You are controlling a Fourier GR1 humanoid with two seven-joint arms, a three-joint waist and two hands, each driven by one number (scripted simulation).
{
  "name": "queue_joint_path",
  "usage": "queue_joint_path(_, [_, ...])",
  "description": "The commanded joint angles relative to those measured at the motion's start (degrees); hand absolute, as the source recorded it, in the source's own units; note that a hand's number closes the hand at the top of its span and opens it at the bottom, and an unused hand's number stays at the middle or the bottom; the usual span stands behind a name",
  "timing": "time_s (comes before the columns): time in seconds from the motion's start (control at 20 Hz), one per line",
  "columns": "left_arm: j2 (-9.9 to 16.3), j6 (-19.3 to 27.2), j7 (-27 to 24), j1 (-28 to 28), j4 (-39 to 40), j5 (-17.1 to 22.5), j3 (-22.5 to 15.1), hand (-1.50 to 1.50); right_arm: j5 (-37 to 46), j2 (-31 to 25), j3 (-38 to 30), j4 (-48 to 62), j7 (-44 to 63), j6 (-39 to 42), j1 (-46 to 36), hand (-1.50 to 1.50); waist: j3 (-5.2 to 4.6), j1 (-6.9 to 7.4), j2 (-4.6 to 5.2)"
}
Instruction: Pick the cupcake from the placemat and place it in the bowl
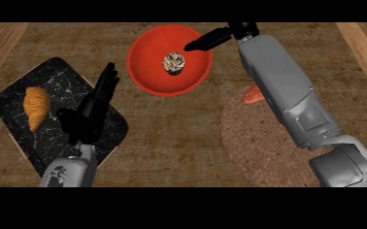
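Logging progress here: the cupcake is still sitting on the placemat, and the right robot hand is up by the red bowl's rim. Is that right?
Not quite. The head view shows the cupcake already inside the red bowl, not on the placemat. The rest holds: the right robot hand is up by the bowl's rim.
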Motion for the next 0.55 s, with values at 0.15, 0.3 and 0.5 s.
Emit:
queue_joint_path(0.15, [-1.09, 1.17, -0.56, -1.61, 2.33, -1.25, -0.12, 0.00, -0.86, -1.76, -1.30, -2.48, -3.69, 8.66, 5.34, -1.50, 0.01, -0.29, -0.06])
queue_joint_path(0.3, [-2.22, 1.22, -1.54, 0.08, 2.61, -1.15, -0.86, 0.00, -0.03, -4.00, -0.73, -3.15, -5.07, 13.01, 7.55, -1.50, 0.00, -0.36, -0.07])
queue_joint_path(0.5, [-1.38, 0.95, 2.46, 2.67, -4.80, -1.24, -1.65, 0.00, 1.30, -4.24, -0.30, -5.76, -4.35, 13.23, 9.91, -1.50, 0.01, -0.36, -0.27])
